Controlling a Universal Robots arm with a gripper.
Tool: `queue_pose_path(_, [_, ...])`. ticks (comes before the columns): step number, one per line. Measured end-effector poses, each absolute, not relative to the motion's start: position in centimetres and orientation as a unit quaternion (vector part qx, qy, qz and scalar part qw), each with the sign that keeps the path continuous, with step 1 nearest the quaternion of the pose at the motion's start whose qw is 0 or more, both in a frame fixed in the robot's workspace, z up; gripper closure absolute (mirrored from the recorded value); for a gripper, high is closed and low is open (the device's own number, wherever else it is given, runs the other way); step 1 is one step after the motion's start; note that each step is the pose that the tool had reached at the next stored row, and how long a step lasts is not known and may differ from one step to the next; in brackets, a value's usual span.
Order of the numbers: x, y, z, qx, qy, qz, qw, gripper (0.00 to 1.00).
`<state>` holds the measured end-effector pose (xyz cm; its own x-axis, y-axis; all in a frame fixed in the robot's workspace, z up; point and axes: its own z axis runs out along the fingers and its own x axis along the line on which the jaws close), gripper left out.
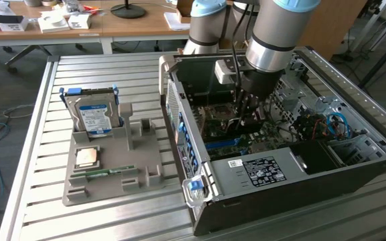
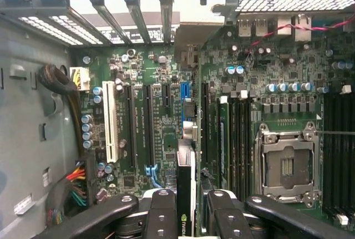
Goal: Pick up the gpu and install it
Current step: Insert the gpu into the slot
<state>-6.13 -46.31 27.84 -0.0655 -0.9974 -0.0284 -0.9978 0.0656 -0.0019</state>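
The black two-fingered gripper [image 2: 191, 208] was closed to a narrow gap on the gpu [image 2: 186, 181], a thin, flat, dark expansion card, with one black finger [image 2: 162, 211] pressed against each face. The card stood on edge over the green motherboard [image 2: 161, 139] inside the open dark-grey computer case [image 1: 300, 175]. Its long axis ran parallel to the long black expansion slots [image 2: 150, 122], pointing away from the gripper towards the case's slotted metal rear panel [image 2: 127, 20].

From the wrist view only the card's narrow top edge showed, so its faces and lower edge were hidden, and I could not tell whether that edge touched a slot. In the exterior view the gripper [image 1: 245, 118] reached down into the case from the grey arm, and the card beneath it was too dark to make out against the board.
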Motion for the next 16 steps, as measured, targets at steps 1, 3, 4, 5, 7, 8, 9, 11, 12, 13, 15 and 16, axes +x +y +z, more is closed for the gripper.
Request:
queue_pose_path(1, [-6.3,-46.31,27.84,-0.683,0.73,0.009,0.011,0.74])
queue_pose_path(3, [-6.48,-46.3,27.82,-0.684,0.73,0.009,0.011,0.74])
queue_pose_path(4, [-6.53,-46.3,27.81,-0.684,0.73,0.009,0.011,0.74])
queue_pose_path(5, [-6.58,-46.31,27.79,-0.684,0.729,0.009,0.011,0.74])
queue_pose_path(7, [-6.67,-46.35,27.77,-0.685,0.729,0.009,0.011,0.74])
queue_pose_path(8, [-6.73,-46.4,27.77,-0.685,0.728,0.009,0.011,0.74])
queue_pose_path(9, [-6.78,-46.43,27.76,-0.686,0.728,0.009,0.011,0.74])
queue_pose_path(11, [-6.87,-46.44,27.75,-0.686,0.727,0.009,0.011,0.74])
queue_pose_path(12, [-6.91,-46.44,27.75,-0.686,0.727,0.009,0.011,0.74])
queue_pose_path(13, [-6.96,-46.45,27.75,-0.686,0.727,0.009,0.011,0.74])
queue_pose_path(15, [-7.06,-46.46,27.75,-0.687,0.727,0.009,0.011,0.74])
queue_pose_path(16, [-7.11,-46.46,27.75,-0.687,0.727,0.009,0.011,0.74])
